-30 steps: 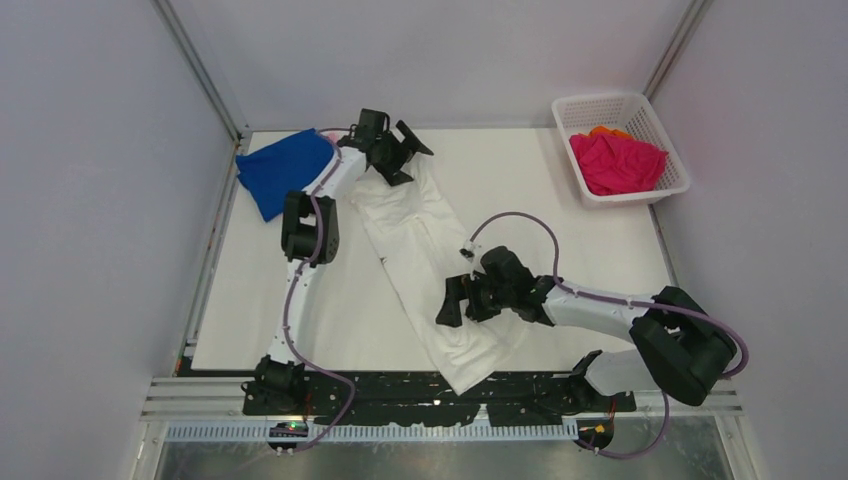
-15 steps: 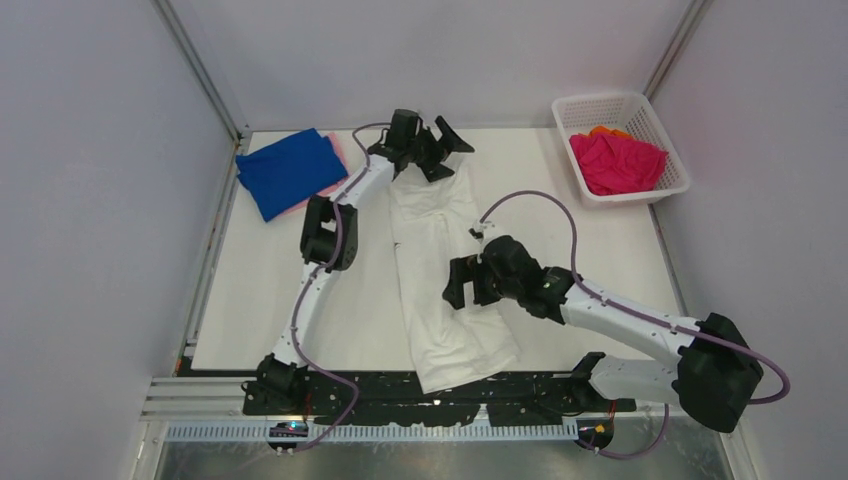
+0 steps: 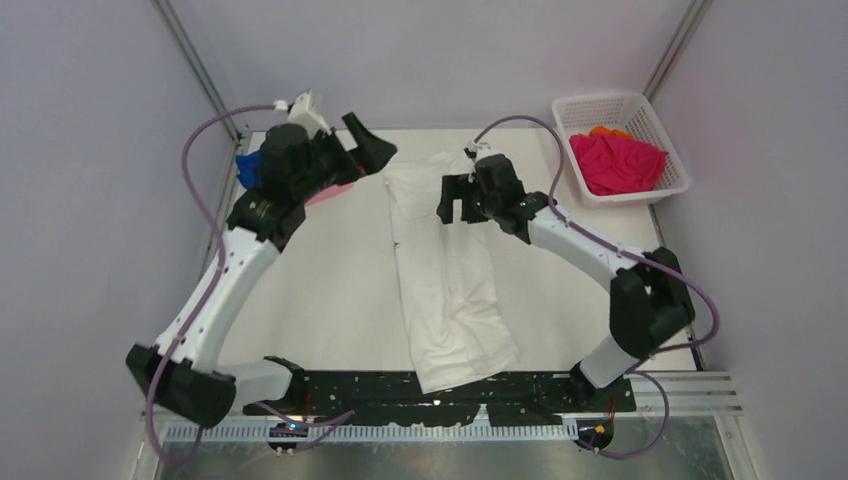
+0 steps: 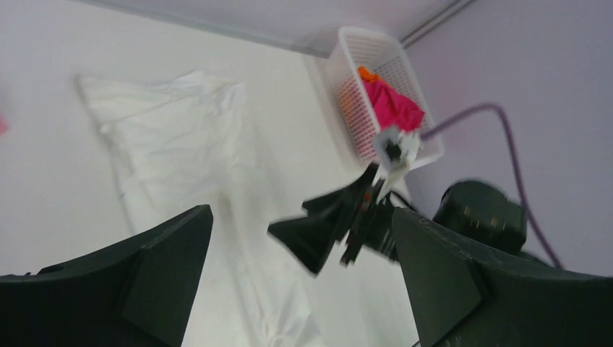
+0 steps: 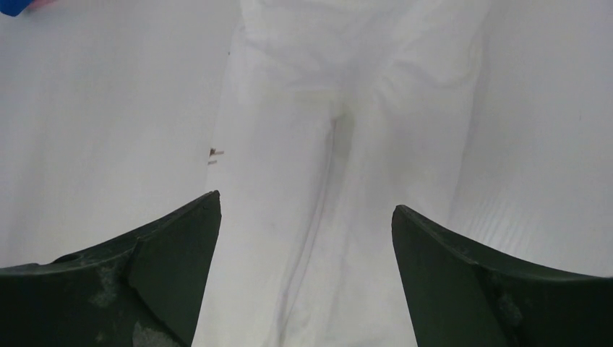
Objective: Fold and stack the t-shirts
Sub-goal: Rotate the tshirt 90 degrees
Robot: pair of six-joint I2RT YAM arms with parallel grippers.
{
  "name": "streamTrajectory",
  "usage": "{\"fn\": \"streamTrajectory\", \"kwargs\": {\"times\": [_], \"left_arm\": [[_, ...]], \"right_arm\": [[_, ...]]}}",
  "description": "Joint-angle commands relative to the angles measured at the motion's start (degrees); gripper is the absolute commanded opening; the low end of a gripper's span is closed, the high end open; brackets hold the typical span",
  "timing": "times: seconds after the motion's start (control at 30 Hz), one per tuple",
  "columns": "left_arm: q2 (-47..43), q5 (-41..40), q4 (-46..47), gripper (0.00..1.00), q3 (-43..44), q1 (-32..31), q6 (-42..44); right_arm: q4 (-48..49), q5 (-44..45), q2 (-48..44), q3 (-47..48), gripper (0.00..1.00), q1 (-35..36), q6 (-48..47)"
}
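A white t-shirt (image 3: 445, 290) lies folded into a long strip down the middle of the table. It also shows in the left wrist view (image 4: 173, 137) and the right wrist view (image 5: 340, 108). My left gripper (image 3: 368, 150) is open and empty, raised at the back left beside the shirt's far end. My right gripper (image 3: 456, 203) is open and empty above the shirt's far part. A blue t-shirt (image 3: 246, 166) and a pink t-shirt (image 3: 325, 194) lie at the back left, mostly hidden by my left arm. Magenta (image 3: 615, 162) and orange (image 3: 604, 131) t-shirts sit in the basket.
The white mesh basket (image 3: 640, 108) stands at the back right corner and shows in the left wrist view (image 4: 361, 43). Grey walls close in the table on three sides. The shirt's near end hangs over the black rail (image 3: 340, 385) at the front edge.
My left arm has swung left and up, off the white shirt's far end. My right gripper has moved from the shirt's middle toward its far end. The shirt now lies straighter.
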Motion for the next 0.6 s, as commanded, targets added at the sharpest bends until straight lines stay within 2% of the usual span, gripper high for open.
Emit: {"fn": "streamTrajectory", "kwargs": {"times": [0.0, 0.1, 0.2, 0.27, 0.33, 0.57], "left_arm": [[-11.53, -18.07, -0.61, 1.00, -25.58, -0.04, 2.31], [-17.35, -21.99, -3.48, 1.00, -35.28, -0.04, -0.42], [-19.71, -19.17, -2.32, 1.00, -39.32, -0.08, -0.75], [-20.03, -16.41, -2.48, 1.00, -40.83, -0.19, -0.77], [-19.91, -14.42, -1.95, 1.00, -42.90, -0.21, -1.23], [-19.02, -8.64, 1.58, 1.00, -45.72, -0.35, -1.41]], "right_arm": [[-0.52, -6.22, 13.10, 14.74, 0.96, -0.80, -5.51], [-3.12, -10.38, 25.35, 26.02, 0.95, -1.12, -5.87], [-4.81, -14.19, 36.32, 35.74, 0.95, -1.46, -4.99], [-6.06, -16.90, 41.76, 44.23, 0.95, -1.69, -3.25], [-7.13, -19.28, 45.99, 48.82, 0.95, -1.84, -0.40], [-7.99, -22.82, 53.22, 52.52, 0.95, -4.97, 6.07]]}}
